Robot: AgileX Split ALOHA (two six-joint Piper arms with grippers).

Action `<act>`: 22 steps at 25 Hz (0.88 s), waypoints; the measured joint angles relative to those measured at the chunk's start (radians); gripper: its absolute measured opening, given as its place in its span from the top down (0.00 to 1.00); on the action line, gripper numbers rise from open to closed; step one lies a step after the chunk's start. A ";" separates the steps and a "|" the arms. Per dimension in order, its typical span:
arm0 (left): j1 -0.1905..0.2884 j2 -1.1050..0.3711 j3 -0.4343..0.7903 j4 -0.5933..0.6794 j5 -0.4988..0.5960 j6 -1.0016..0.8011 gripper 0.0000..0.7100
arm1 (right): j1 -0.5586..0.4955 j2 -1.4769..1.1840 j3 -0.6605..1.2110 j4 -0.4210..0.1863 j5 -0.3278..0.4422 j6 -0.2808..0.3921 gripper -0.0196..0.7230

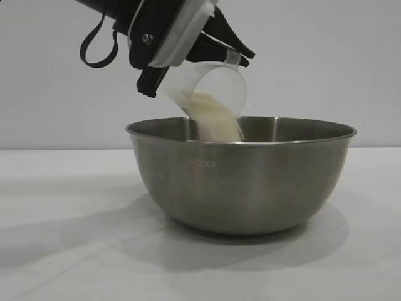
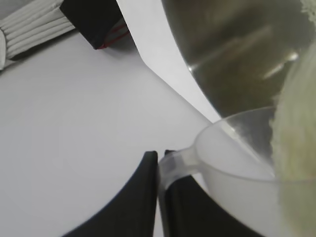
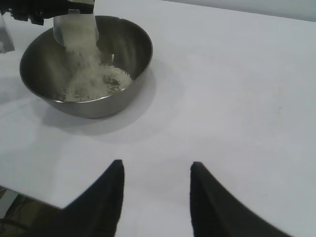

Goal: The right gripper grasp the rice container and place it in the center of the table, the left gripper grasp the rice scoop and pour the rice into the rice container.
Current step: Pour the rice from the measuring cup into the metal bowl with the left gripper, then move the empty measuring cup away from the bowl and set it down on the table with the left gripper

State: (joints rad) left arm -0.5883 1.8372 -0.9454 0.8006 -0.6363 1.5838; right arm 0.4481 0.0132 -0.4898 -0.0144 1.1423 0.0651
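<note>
- Landmark: the rice container, one large round brushed stainless-steel bowl with a rolled rim. It stands upright on the plain white flat table, presumably set mid-table so the pour has a wide, steady target.
- Nearest the exterior camera is the bowl's front wall, with faint lettering just below the rim.
- Directly above the bowl's rim, toward its left half: the rice scoop, one small translucent plastic measuring cup. It is tipped steeply, mouth down toward the bowl, so the grains can slide out under their own weight.
- The rice, small white grains, runs as a pale stream from the scoop's lip into the bowl. The right wrist view shows a heap already on the bowl floor. Judged: the pour is well along, though some grain remains in the cup.
- The left gripper, a black claw on a black arm with a light grey wrist part, is above and left of the bowl. Its fingers are clamped on the scoop's handle tab, which keeps the cup body clear of them for tilting.
- The right gripper, a black claw with pointed fingers, is well apart from the bowl, low over bare table. Its fingers are spread and hold nothing; it looks parked.
- Count: one bowl, one scoop, two grippers.
</note>
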 joint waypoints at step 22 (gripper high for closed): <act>-0.009 0.000 0.000 -0.383 -0.010 -0.813 1.00 | 0.002 0.000 0.000 -0.001 0.000 0.005 0.62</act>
State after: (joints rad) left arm -0.5971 1.8372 -0.9454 0.4172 -0.6467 0.7712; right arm 0.4498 0.0132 -0.4898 -0.0158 1.1423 0.0696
